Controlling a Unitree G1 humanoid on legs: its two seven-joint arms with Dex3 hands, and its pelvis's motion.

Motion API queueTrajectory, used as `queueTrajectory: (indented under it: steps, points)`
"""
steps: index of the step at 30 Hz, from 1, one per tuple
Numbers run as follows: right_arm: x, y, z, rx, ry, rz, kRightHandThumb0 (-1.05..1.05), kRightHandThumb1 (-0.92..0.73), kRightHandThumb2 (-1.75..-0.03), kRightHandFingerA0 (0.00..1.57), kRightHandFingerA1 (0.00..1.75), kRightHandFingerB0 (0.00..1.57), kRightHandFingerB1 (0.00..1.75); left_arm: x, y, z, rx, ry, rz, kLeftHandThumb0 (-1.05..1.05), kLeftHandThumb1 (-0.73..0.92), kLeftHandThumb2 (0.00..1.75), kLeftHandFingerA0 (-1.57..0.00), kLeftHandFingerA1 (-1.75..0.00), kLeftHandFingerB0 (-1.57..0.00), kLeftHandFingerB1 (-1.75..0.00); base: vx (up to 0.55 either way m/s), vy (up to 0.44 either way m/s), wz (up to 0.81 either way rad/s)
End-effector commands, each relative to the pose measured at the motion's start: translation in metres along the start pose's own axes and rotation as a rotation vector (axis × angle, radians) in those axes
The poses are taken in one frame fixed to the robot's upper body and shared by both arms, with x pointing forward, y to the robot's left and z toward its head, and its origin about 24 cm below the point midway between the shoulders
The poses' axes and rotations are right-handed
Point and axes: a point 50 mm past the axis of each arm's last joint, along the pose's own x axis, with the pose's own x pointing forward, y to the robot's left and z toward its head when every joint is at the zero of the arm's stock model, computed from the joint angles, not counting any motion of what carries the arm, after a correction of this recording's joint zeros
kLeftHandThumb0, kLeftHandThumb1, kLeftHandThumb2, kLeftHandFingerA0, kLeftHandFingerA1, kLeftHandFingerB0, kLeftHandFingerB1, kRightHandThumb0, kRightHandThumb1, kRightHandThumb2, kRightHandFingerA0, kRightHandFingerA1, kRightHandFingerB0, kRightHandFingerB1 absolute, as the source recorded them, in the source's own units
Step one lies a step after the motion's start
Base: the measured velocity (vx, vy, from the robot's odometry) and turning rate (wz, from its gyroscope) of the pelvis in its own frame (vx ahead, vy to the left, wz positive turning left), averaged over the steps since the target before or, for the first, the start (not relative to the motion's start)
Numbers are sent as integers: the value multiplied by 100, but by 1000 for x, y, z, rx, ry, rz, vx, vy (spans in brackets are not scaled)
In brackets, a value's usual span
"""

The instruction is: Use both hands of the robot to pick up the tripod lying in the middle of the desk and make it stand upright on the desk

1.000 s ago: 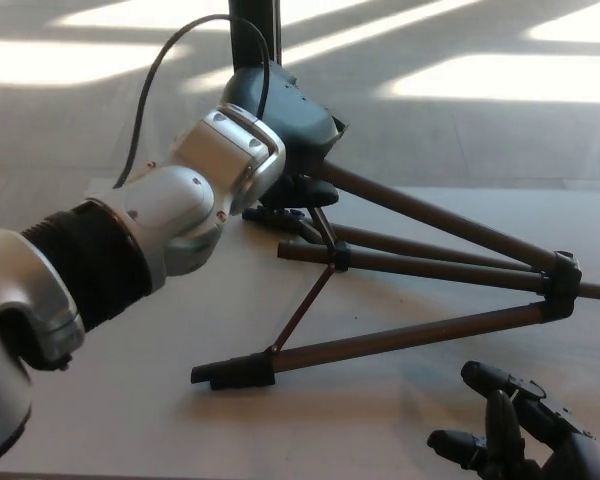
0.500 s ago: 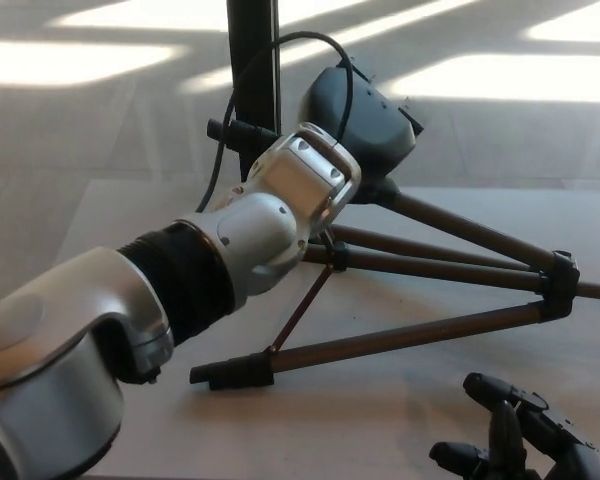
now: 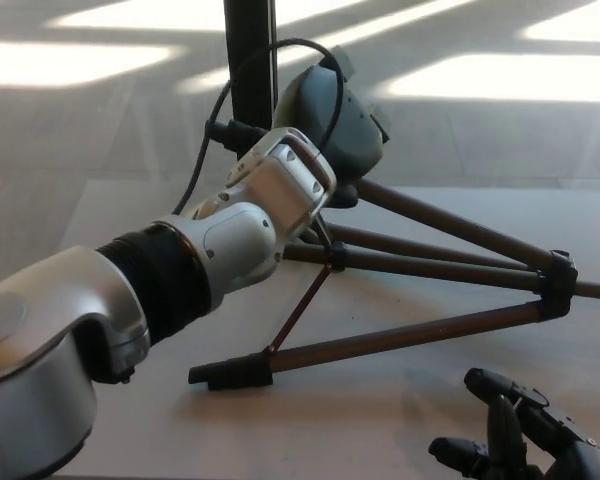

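Meanwhile, in the head view, the left hand (image 3: 335, 115) has drawn back a touch toward the robot's left since half a second ago and sits a little higher than it did a second ago, up at the foot end of the tripod (image 3: 420, 270). The tripod itself lies on its side across the middle of the desk (image 3: 100, 215), legs splayed out to the left, one foot resting near the front; its legs look much as they did before. To my eye the lift has barely begun, and getting it upright will need the other hand too.

The right hand (image 3: 515, 440) waits low at the front corner with its fingers spread, holding nothing, well apart from the nearest leg.

Whether the left hand's fingers are closed on a tripod leg I cannot tell: its own wrist and dark back cover them. The tripod's top end runs off the right edge, and the right hand is cut off at the bottom.
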Motion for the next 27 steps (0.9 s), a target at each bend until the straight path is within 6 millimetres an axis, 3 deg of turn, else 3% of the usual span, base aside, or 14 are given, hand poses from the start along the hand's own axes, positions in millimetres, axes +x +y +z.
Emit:
queueTrajectory:
  steps: [1,2,3,4,8,13,15,17,19,20,24,25,26,27]
  points:
    - [1,9,3,68,-15,-1,-79,-69,-62,74,98,69,59,-3,-13,-7,94,63,-192,-100,54,101,0,-18,-4,-8,0,0,0]
    - [1,9,2,73,-10,-4,-79,-68,-62,72,98,69,59,-2,-11,-6,24,57,-251,-100,54,102,0,-17,-7,-7,0,0,0]
    - [1,10,2,83,-14,4,-74,-55,-103,74,94,63,66,-2,-10,-6,4,48,-292,-102,55,104,0,-14,0,-4,0,0,0]
    - [1,10,2,80,-12,-2,-77,-68,-60,71,99,68,59,-2,-9,-5,6,41,-315,-105,57,106,0,-10,0,-3,0,0,0]
    - [2,12,4,78,-17,-6,-77,-68,-61,72,100,68,57,-3,-11,0,6,17,-318,-100,52,103,0,-9,0,-5,0,0,0]
    - [2,13,6,80,-13,-11,-77,-68,-60,70,99,65,55,-6,-12,12,-94,-72,-292,-94,50,95,-12,-51,-8,-12,0,0,0]
    - [2,12,5,86,-12,-9,-77,-67,-60,72,98,66,56,-7,-13,20,-138,-95,-280,-92,62,60,-17,-47,-3,-31,0,0,0]
    - [3,11,5,79,-13,-9,-82,-67,-62,73,98,67,56,-7,-13,30,-180,-112,-253,-89,48,92,-12,-54,-5,-36,0,0,0]
    - [4,12,5,83,-15,-10,-77,-67,-61,74,99,67,57,-8,-13,33,-185,-120,-230,-93,64,60,-16,-51,-7,-36,0,0,0]
    - [3,13,4,81,-16,-15,-71,-53,-99,75,94,59,64,-7,-13,41,-226,-131,-214,-92,67,61,-16,-50,-9,-37,0,0,0]
    - [3,14,5,97,-10,-43,-73,-51,-98,78,94,63,64,-9,-15,49,-219,-166,-96,-81,65,59,-48,-58,-19,-39,0,0,0]
    - [3,14,5,86,-15,-39,-78,-68,-60,73,99,68,56,-10,-17,51,-240,-174,-77,-72,61,59,-62,-61,-24,-38,0,0,0]
    - [2,14,5,86,-15,-45,-75,-67,-60,73,98,68,55,-11,-20,54,-244,-178,-78,-39,59,58,-78,-118,-35,-38,0,0,0]
    - [2,14,5,86,-14,-47,-75,-67,-60,73,98,68,55,-12,-21,55,-246,-180,-77,-39,59,58,-78,-118,-35,-38,0,0,0]
